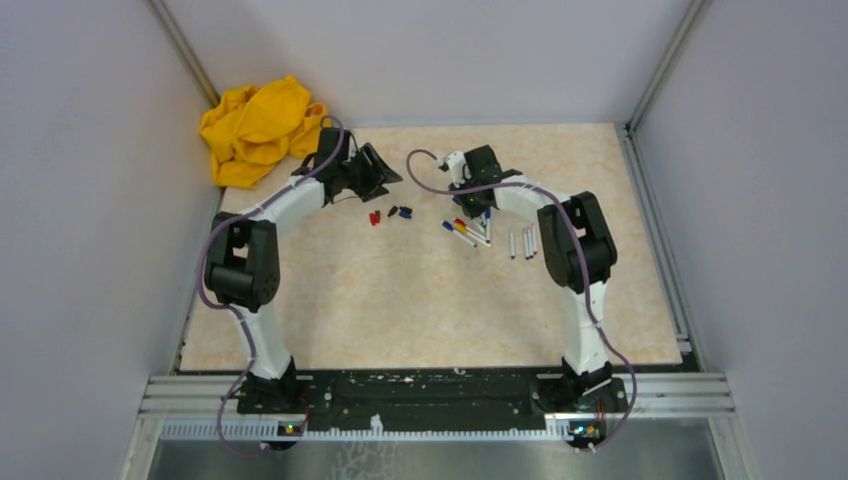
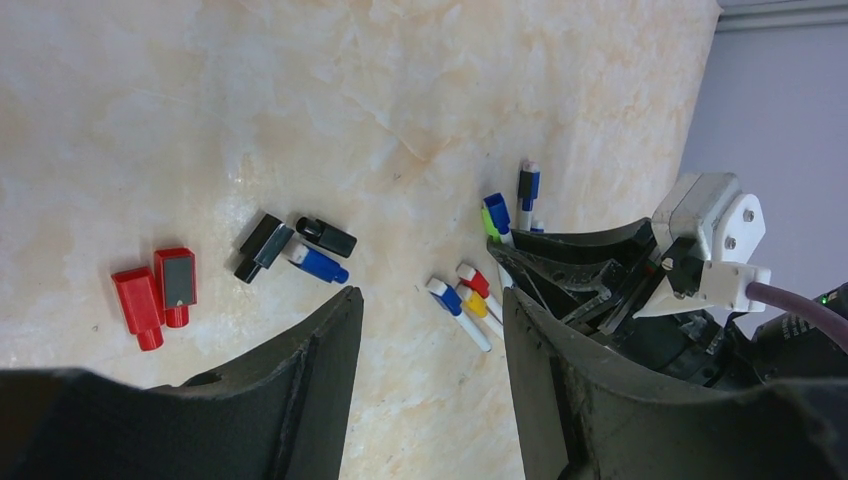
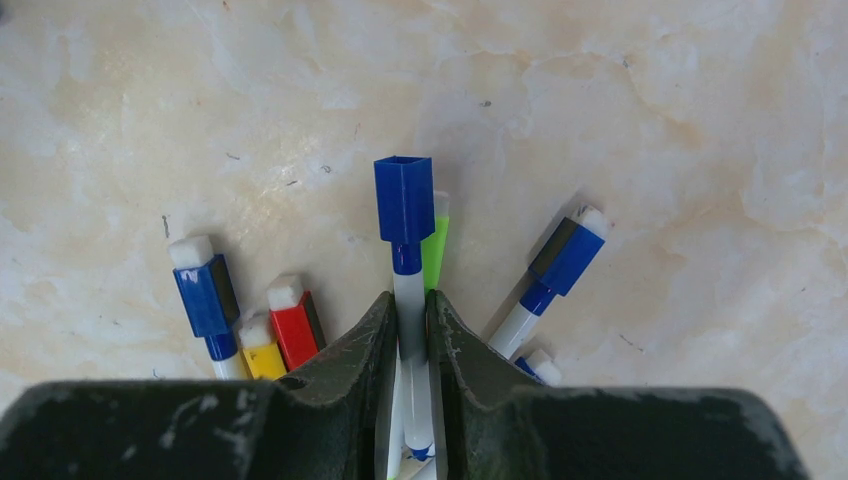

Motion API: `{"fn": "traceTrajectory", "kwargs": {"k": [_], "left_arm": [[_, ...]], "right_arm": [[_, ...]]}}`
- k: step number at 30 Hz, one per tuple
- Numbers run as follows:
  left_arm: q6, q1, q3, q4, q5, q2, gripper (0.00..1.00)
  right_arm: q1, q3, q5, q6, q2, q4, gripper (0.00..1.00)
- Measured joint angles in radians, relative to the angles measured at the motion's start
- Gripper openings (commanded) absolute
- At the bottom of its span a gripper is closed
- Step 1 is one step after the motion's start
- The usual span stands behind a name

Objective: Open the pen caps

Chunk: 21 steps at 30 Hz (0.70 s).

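Note:
My right gripper (image 3: 410,300) is shut on a thin white pen barrel (image 3: 412,350) whose blue cap (image 3: 404,200) sticks out past the fingertips. It is low over a cluster of capped pens (image 1: 468,230). A green cap (image 3: 435,250) lies just behind the held pen. Blue (image 3: 205,290), red (image 3: 293,325) and yellow (image 3: 262,352) caps are to its left, and another blue cap (image 3: 565,258) to its right. My left gripper (image 2: 430,300) is open and empty above the table. Loose red caps (image 2: 155,290), black caps (image 2: 265,245) and a blue cap (image 2: 320,263) lie near it.
A crumpled yellow cloth (image 1: 258,128) lies at the back left corner. Bare white barrels (image 1: 522,243) lie to the right of the pen cluster. The right arm's wrist (image 2: 700,240) is close to my left gripper's right finger. Grey walls enclose the beige tabletop (image 1: 420,310).

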Motion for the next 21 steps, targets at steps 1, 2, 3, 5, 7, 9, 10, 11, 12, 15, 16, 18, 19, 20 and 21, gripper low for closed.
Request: {"fn": "traceTrajectory", "kwargs": {"k": [1,2,3,5,7,9,10,11,12,15,16,18,19,20,21], "left_arm": [[-0.001,0.0,0.0,0.001,0.0,0.0,0.6],[-0.002,0.0,-0.001,0.003,0.001,0.0,0.6],[-0.003,0.0,-0.001,0.005,0.002,0.0,0.6],[-0.005,0.0,-0.002,0.008,0.005,0.0,0.6],[-0.008,0.0,-0.002,0.008,0.01,0.0,0.6],[-0.011,0.0,-0.002,0.008,0.014,0.0,0.6],[-0.013,0.0,-0.002,0.008,0.017,0.0,0.6],[-0.014,0.0,-0.002,0.008,0.018,0.0,0.6],[-0.016,0.0,-0.003,0.01,0.019,0.0,0.6],[-0.018,0.0,-0.012,0.015,0.022,0.0,0.6],[-0.018,0.0,-0.014,0.015,0.023,0.0,0.6],[-0.018,0.0,-0.018,0.015,0.023,0.0,0.6],[-0.018,0.0,-0.019,0.015,0.024,0.0,0.6],[-0.018,0.0,-0.019,0.015,0.024,0.0,0.6],[-0.018,0.0,-0.02,0.016,0.025,0.0,0.6]], "right_arm": [[0.0,-0.005,0.0,0.0,-0.002,0.005,0.16],[0.0,-0.007,0.0,0.0,-0.004,0.006,0.16],[0.0,-0.013,0.001,0.0,-0.008,0.009,0.16],[0.0,-0.025,0.001,0.0,-0.017,0.01,0.16],[0.001,-0.036,0.001,0.001,-0.026,0.008,0.18],[0.002,-0.045,0.002,0.002,-0.034,0.007,0.21],[0.003,-0.046,0.002,0.003,-0.037,0.006,0.23],[0.005,-0.049,0.002,0.007,-0.039,0.008,0.24],[0.006,-0.05,0.003,0.008,-0.04,0.006,0.26],[0.01,-0.05,0.003,0.009,-0.04,0.008,0.26],[0.011,-0.05,0.004,0.009,-0.04,0.008,0.25],[0.013,-0.05,0.004,0.009,-0.04,0.008,0.23],[0.013,-0.05,0.004,0.01,-0.04,0.008,0.22],[0.013,-0.05,0.004,0.01,-0.04,0.008,0.22],[0.013,-0.05,0.005,0.011,-0.04,0.008,0.22]]}}
